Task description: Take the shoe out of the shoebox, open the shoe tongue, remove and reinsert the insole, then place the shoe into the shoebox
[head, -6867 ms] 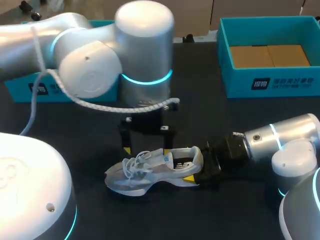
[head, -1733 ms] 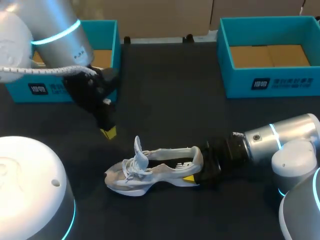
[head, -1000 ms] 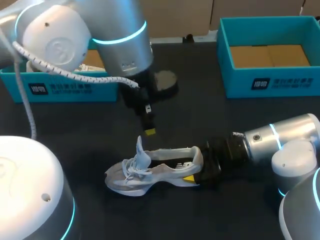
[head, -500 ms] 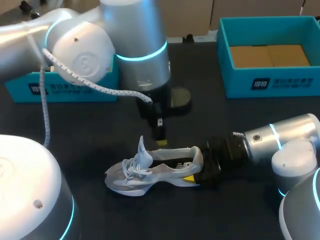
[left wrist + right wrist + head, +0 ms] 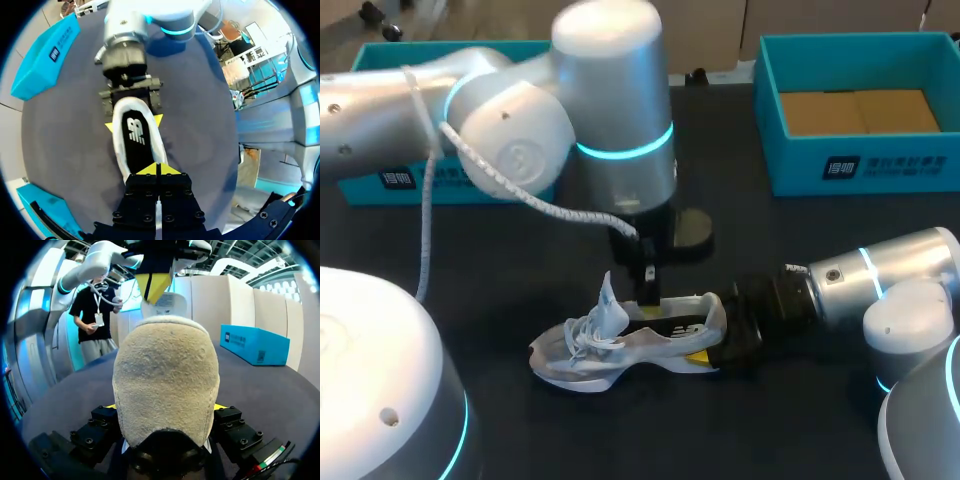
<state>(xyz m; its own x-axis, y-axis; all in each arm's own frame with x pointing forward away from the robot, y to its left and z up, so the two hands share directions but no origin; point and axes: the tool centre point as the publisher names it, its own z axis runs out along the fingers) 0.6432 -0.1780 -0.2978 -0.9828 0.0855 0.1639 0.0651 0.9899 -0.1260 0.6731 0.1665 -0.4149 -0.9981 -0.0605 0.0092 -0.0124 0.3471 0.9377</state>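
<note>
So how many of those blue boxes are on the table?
2. The right box stands at the table's far right; the left box at its far left, partly hidden behind the left arm.

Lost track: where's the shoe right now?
Head view: the shoe lies centrally, heel held by the right end effector, left end effector at its opening.

Rough, napped suede on heel of shoe [image 5: 165,375], pale mesh cloth toward toe. Smooth, glossy silver shell on left arm [image 5: 610,100]. Matt dark table [image 5: 740,240]. Matt teal card on far right shoebox [image 5: 860,165], plain brown cardboard inside.
</note>
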